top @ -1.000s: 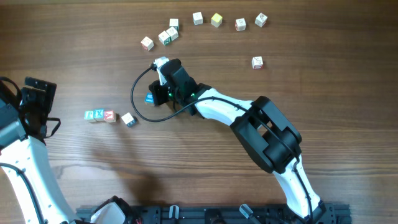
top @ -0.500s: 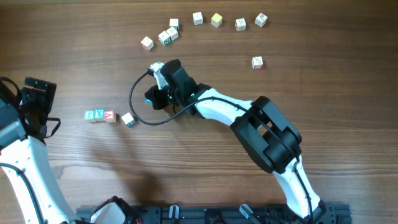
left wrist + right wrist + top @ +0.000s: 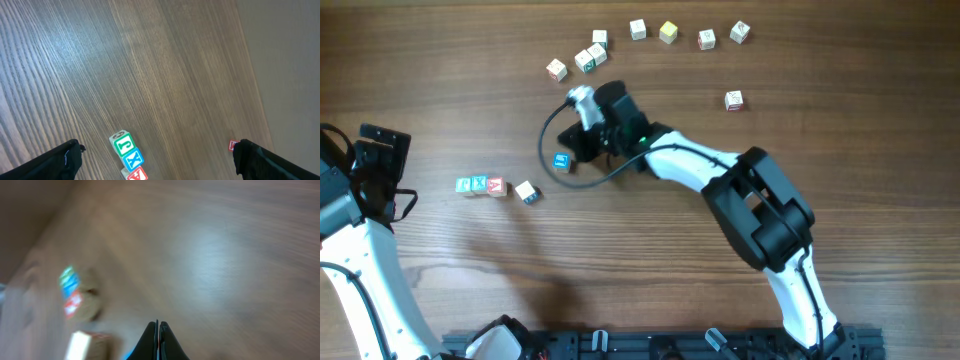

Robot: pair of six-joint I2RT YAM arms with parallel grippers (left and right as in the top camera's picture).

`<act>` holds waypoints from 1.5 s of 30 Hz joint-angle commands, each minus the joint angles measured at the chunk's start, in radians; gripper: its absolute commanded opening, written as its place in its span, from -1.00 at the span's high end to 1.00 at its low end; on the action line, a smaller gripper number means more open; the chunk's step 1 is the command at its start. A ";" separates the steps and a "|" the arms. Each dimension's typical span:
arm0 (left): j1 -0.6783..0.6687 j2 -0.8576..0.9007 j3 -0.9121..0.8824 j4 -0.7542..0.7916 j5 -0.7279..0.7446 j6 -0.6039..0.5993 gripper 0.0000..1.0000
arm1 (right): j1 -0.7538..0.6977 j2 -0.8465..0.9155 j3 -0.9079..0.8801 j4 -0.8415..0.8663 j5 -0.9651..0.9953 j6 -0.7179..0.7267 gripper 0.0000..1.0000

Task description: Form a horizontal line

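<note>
Counting the horizontal line [image 3: 480, 185] at the frame's left, I found three cubes joined; a fourth cube [image 3: 526, 192] lay askew just off its end, with a blue cube [image 3: 561, 160] further right. The right gripper [image 3: 576, 148] had its jaws clenched and empty beside the blue one; the left gripper [image 3: 157, 152] held its jaws wide apart. Stray cubes [image 3: 667, 32] lay along the top.
</note>
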 commanded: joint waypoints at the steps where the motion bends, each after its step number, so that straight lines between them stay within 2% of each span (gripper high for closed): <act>1: 0.004 -0.001 0.017 0.000 0.008 -0.009 -1.00 | -0.026 0.007 0.017 -0.011 0.064 0.021 0.91; 10: 0.004 -0.001 0.017 0.000 0.008 -0.009 -1.00 | -0.013 0.099 0.017 0.104 -0.094 0.069 0.91; 17: 0.004 -0.001 0.017 0.000 0.008 -0.009 -1.00 | 0.002 0.099 0.017 0.046 -0.120 0.068 0.92; 29: 0.004 -0.001 0.017 0.000 0.008 -0.009 -1.00 | 0.031 0.099 0.017 0.023 -0.316 0.042 0.91; 45: 0.004 -0.001 0.017 0.000 0.008 -0.009 -1.00 | 0.013 0.099 0.017 -0.032 -0.285 0.046 0.91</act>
